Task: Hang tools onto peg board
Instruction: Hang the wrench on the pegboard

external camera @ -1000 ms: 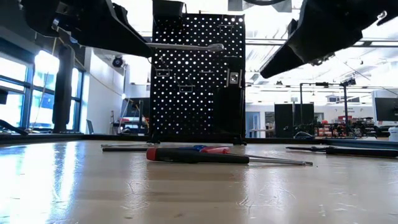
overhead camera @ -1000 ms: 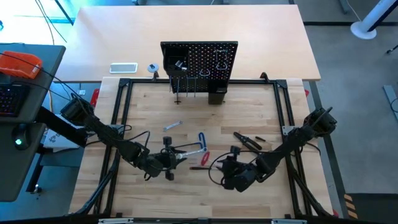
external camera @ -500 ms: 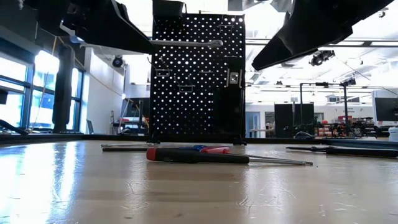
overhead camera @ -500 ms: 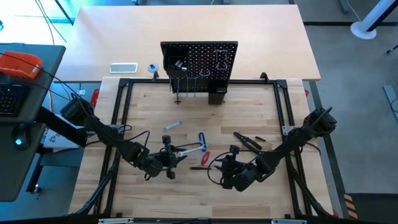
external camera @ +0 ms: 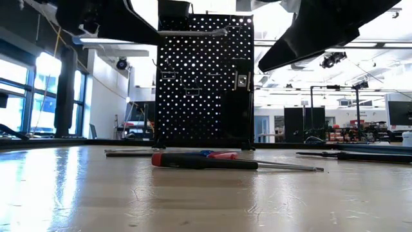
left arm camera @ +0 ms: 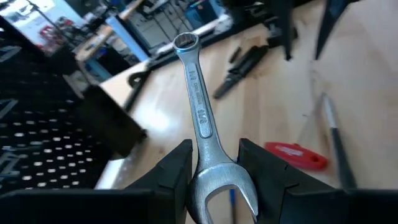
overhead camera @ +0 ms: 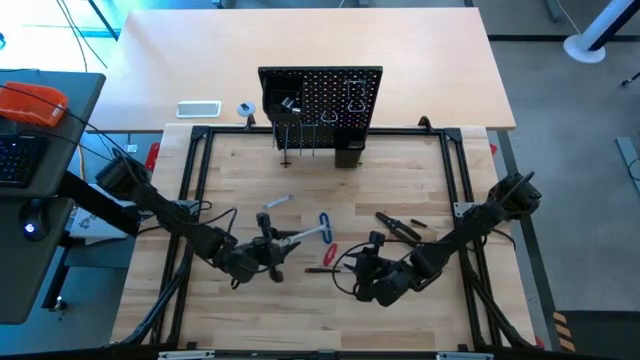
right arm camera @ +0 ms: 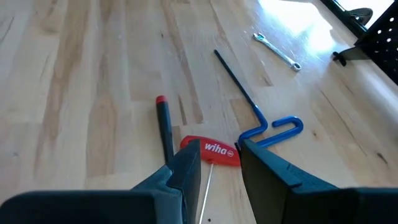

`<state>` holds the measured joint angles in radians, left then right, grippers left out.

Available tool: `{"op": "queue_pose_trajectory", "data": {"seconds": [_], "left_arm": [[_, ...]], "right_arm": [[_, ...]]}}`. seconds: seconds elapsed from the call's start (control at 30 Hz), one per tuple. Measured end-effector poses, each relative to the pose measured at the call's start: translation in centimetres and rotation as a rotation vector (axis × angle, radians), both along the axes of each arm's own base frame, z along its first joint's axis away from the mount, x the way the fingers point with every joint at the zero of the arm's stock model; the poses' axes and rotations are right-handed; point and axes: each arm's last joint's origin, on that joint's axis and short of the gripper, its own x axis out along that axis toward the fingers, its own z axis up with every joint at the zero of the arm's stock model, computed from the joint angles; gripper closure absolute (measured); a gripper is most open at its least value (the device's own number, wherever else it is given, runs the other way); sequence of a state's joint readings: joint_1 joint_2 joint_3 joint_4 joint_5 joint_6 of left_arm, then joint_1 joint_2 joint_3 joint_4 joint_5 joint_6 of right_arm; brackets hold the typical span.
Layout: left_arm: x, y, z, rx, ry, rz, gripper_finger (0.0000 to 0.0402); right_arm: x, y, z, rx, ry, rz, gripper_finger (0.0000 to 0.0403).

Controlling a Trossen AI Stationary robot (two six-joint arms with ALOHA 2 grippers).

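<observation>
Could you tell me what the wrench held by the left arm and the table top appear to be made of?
The wrench looks like bright polished metal, probably steel: it is silvery, with glare and stamped markings. The table top looks like light wood, with plank seams and grain, lightly glossy.

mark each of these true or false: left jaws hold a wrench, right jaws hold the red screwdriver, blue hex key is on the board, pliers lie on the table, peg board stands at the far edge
1. The left gripper is closed on a silver wrench. True.
2. The right gripper grips the red flag-handled key. False: its jaws hang apart above it, and it lies on the table.
3. The blue-handled hex key hangs on the peg board. False: it lies on the table.
4. The black pliers lie on the table. True.
5. The peg board stands at the table's far edge. True.
</observation>
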<state>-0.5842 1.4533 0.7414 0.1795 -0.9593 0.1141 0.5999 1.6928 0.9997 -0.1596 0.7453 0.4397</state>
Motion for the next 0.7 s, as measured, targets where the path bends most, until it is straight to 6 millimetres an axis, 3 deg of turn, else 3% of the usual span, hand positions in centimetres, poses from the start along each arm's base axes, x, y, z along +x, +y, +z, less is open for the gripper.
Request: {"op": "queue_pose_trajectory", "data": {"seconds": [0.43, 0.7], "left_arm": [[-1.3, 1.2, 3.2, 0.081, -0.089, 0.118, 0.0295], [-1.2, 1.4, 3.5, 0.079, -0.122, 0.166, 0.0295]], "right_arm": [[0.0, -0.1, 0.2, -0.025, -0.006, -0.001, 0.0295], [1.3, -0.7, 3.1, 0.007, -0.217, -0.027, 0.0295]]}}
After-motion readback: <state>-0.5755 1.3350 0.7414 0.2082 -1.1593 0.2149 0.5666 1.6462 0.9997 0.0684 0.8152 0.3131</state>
